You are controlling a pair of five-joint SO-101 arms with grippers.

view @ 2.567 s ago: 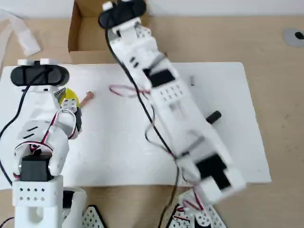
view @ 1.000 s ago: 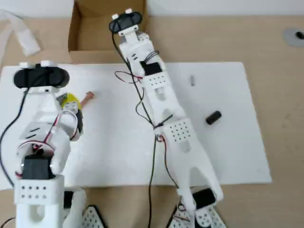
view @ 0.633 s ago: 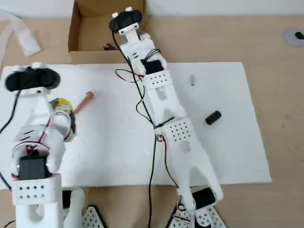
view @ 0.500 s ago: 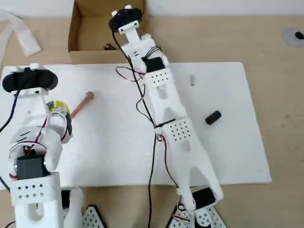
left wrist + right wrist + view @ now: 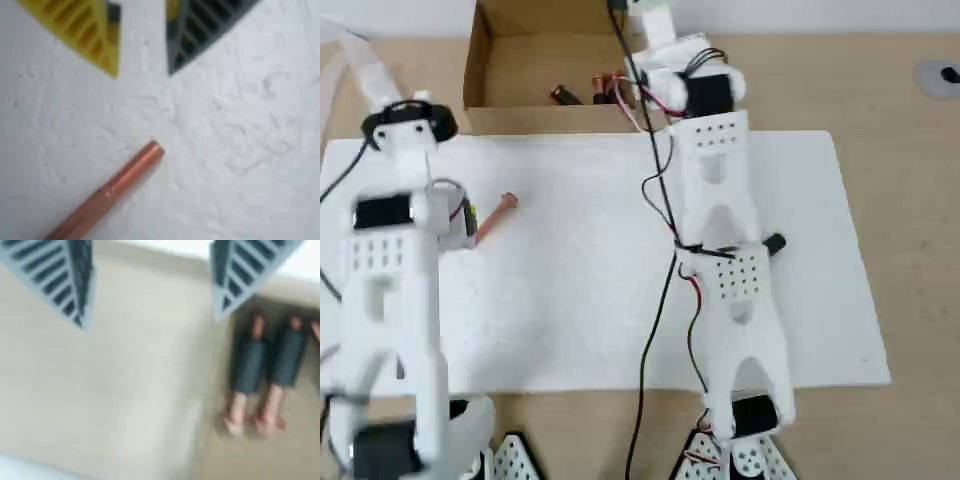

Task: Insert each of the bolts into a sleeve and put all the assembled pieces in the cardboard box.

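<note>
On white mat (image 5: 570, 310), bolt (image 5: 492, 217) lies diagonal, plain tip toward left hand (image 5: 142, 73).

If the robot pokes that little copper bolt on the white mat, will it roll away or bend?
The bolt looks like a smooth round metal rod lying flat, so a sideways poke would probably roll it. It looks solid, so it likely stays stiff. The bumpy white mat may slow it quickly.
</note>
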